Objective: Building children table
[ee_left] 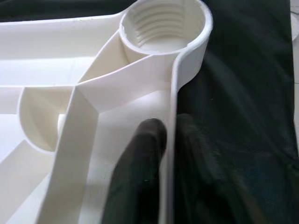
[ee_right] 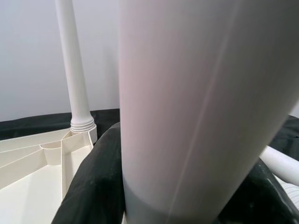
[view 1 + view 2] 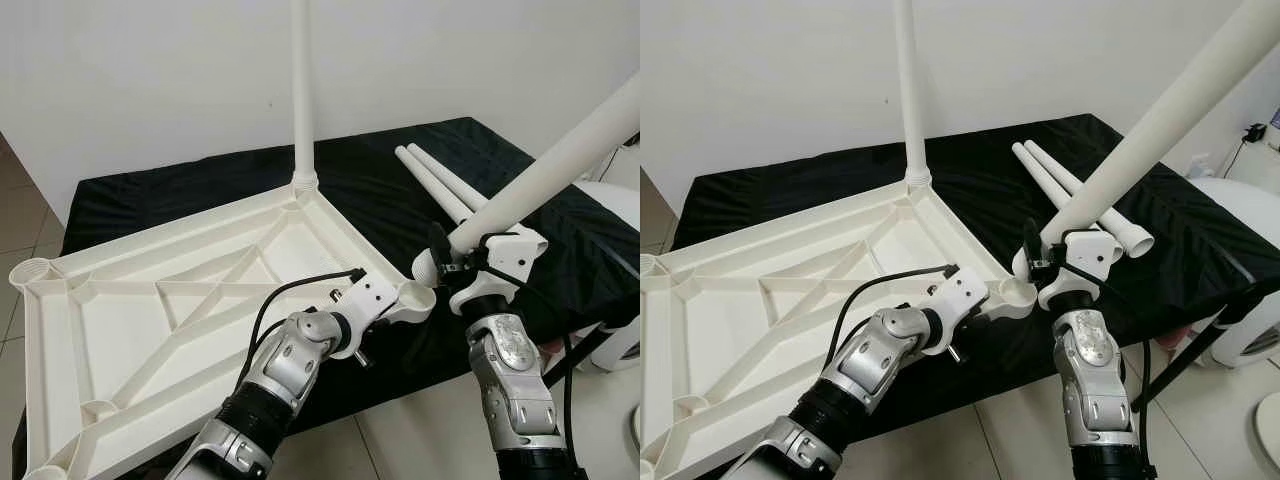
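The white table top (image 3: 200, 300) lies upside down on a black-covered platform. One white leg (image 3: 302, 90) stands screwed into its far corner. My left gripper (image 1: 169, 154) is shut on the table's rim, one finger inside and one outside, just short of the empty threaded corner socket (image 1: 163, 23). My right gripper (image 3: 450, 250) is shut on a second white leg (image 3: 560, 165), which is held tilted up to the right. Its lower end hangs right beside the near right socket (image 3: 415, 297). In the right wrist view this leg (image 2: 187, 93) sits between the black fingers (image 2: 93, 186).
Two more white legs (image 3: 440, 185) lie side by side on the black cloth (image 3: 150, 200) behind my right gripper. A white appliance (image 3: 1250, 300) and a black strut (image 3: 1200, 345) stand at the right. Tiled floor (image 3: 400, 440) runs in front; another empty socket (image 3: 30, 272) is at the left.
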You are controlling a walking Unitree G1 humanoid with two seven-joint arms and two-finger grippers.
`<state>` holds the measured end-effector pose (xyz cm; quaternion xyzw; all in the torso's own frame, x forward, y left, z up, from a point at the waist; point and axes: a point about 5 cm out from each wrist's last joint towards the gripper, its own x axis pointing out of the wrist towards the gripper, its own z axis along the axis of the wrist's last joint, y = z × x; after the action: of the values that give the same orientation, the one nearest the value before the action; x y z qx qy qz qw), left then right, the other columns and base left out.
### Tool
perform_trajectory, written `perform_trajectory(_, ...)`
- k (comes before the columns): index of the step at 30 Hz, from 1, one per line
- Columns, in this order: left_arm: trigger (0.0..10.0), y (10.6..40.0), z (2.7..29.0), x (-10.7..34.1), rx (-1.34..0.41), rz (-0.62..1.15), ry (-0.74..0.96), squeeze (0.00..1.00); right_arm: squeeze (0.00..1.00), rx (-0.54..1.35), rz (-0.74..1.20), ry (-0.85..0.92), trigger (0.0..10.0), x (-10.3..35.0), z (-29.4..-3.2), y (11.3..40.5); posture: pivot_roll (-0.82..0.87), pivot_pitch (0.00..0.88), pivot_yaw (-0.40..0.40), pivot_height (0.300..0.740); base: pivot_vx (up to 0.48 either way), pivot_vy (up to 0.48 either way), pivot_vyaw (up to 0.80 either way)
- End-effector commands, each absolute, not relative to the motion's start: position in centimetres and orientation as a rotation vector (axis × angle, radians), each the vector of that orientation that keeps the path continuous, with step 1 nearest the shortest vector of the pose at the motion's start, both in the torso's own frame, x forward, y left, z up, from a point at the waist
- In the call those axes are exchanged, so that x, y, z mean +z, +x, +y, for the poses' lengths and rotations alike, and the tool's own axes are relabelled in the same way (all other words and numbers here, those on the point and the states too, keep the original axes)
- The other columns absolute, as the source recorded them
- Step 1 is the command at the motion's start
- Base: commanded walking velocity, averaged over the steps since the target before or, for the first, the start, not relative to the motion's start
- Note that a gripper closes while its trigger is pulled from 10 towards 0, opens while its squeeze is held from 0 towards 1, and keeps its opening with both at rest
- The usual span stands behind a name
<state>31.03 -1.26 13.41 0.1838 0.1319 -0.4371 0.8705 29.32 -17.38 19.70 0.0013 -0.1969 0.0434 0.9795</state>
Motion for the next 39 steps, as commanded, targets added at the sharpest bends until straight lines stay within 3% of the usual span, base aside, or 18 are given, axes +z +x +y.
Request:
perform_trajectory(1,3.3,31.1,-0.1,11.6,-0.809,0.349,0.39,0.0,0.0,0.082,-0.413,0.009,10.0,20.2,-17.4,29.5,-0.11,0.058,0.059,0.74,0.0,0.0,0.0)
perform_trajectory(2,3.3,31.1,-0.1,11.6,-0.809,0.349,0.39,0.0,0.0,0.082,-0.413,0.009,10.0,20.2,-17.4,29.5,-0.11,0.058,0.059,0.74,0.0,0.0,0.0)
perform_trajectory(3,10.0,31.1,0.0,11.6,-0.81,0.351,0.406,0.0,0.0,0.081,-0.414,0.008,10.0,20.2,-17.4,29.5,-0.11,0.057,0.06,0.74,0.0,0.0,0.0)
perform_trajectory(13,10.0,30.5,0.4,11.1,-0.859,0.354,0.455,0.0,0.0,0.082,-0.415,0.009,10.0,20.2,-17.5,29.4,-0.11,0.055,0.063,0.74,0.0,0.0,0.0)
perform_trajectory(22,10.0,29.2,2.6,11.3,-0.965,0.286,0.504,0.0,0.0,0.109,-0.404,-0.004,10.0,20.3,-17.7,29.6,-0.11,0.053,0.065,0.74,0.0,0.0,0.0)
perform_trajectory(39,10.0,28.6,4.7,12.8,-0.899,0.184,0.443,0.0,0.0,0.309,-0.33,-0.042,10.0,20.3,-16.0,30.8,-0.12,0.056,0.039,0.74,0.0,0.0,0.0)
